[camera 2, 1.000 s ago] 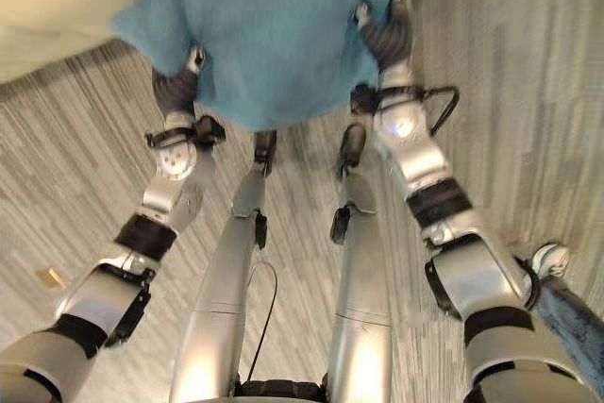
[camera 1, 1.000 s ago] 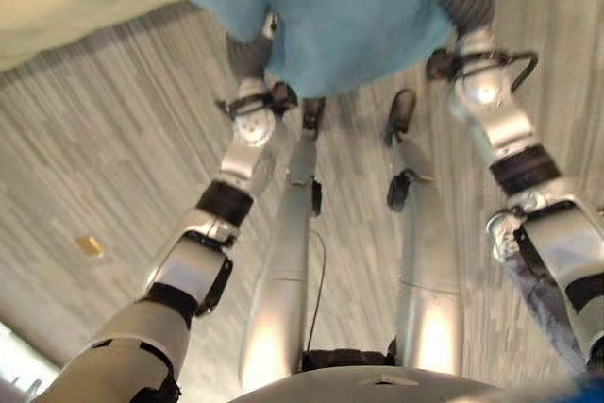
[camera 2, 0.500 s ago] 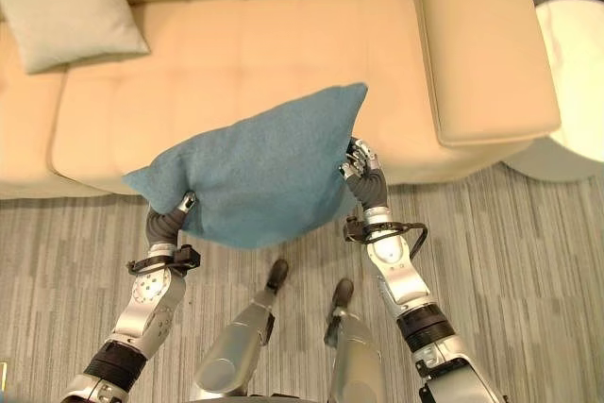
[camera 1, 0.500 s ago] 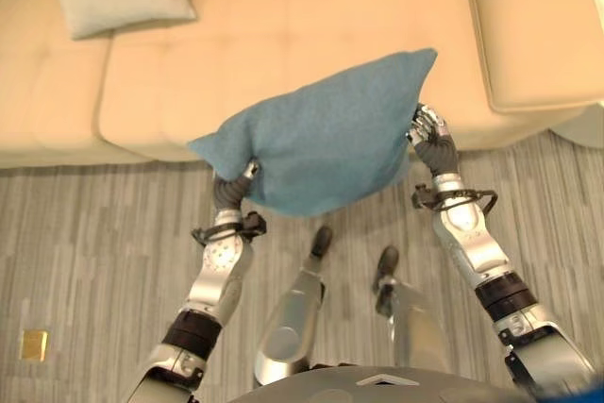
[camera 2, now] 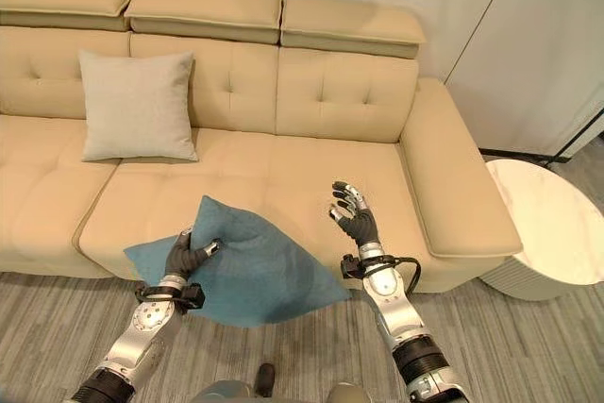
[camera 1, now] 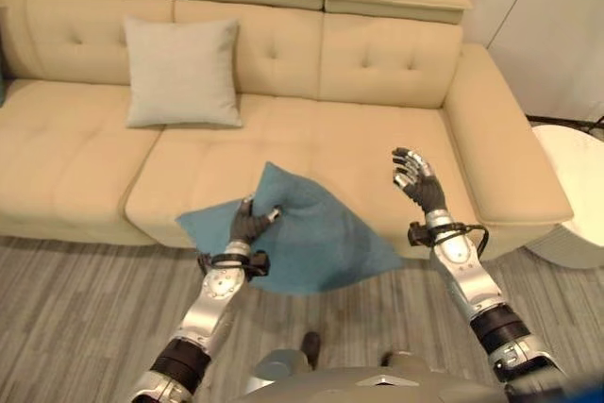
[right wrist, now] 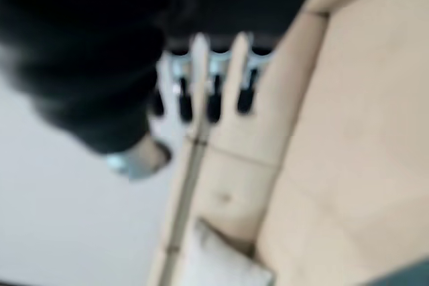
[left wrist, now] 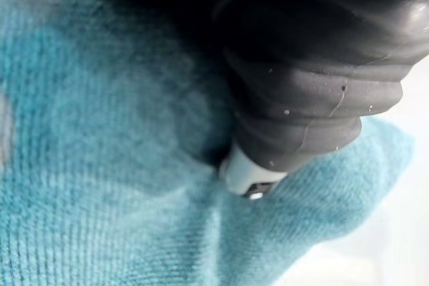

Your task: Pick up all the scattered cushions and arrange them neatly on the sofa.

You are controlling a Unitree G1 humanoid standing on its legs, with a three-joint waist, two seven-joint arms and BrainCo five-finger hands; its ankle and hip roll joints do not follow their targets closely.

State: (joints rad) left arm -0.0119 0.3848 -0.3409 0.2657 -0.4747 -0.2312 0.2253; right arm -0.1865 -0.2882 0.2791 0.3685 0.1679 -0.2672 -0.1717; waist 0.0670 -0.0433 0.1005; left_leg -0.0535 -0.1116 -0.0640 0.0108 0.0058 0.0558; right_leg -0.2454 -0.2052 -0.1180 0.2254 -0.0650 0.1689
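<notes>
A: Cushion first. Blue square fabric cushion (camera 1: 302, 238) lies tilted on the front edge of the cream tufted leather sofa (camera 1: 377, 153), on the middle seat. Its near part hangs past the seat front, over the grey striped carpet floor (camera 1: 75, 318); one corner points toward the backrest.

B: Who has it?

A: Left robot hand (camera 1: 251, 222). Fingers curled into the cloth near the cushion's upper left side, cloth bunched under them. Left wrist view agrees: blue knit fabric (left wrist: 100, 165) pressed right against the dark ribbed cover, fabric puckered where the hand bites in.

B: And the right robot hand?

A: Right robot hand (camera 1: 415, 181) is raised above the right seat, apart from the cushion, holding nothing. Fingers spread and fairly straight, palm facing roughly toward the cushion. Right wrist view shows its dark-tipped fingers (right wrist: 214, 92) in a loose row, sofa past them.

B: Anything else on the sofa?

A: Pale grey square cushion (camera 1: 183, 73), upright, leaning on the backrest between the left and middle seats, well apart from the blue one. Three headrest pads run along the top of the back.

B: Surroundings?

A: Round white side table (camera 2: 543, 233) just beside the sofa's right armrest. Pale wall panels (camera 2: 557, 35) behind it.
</notes>
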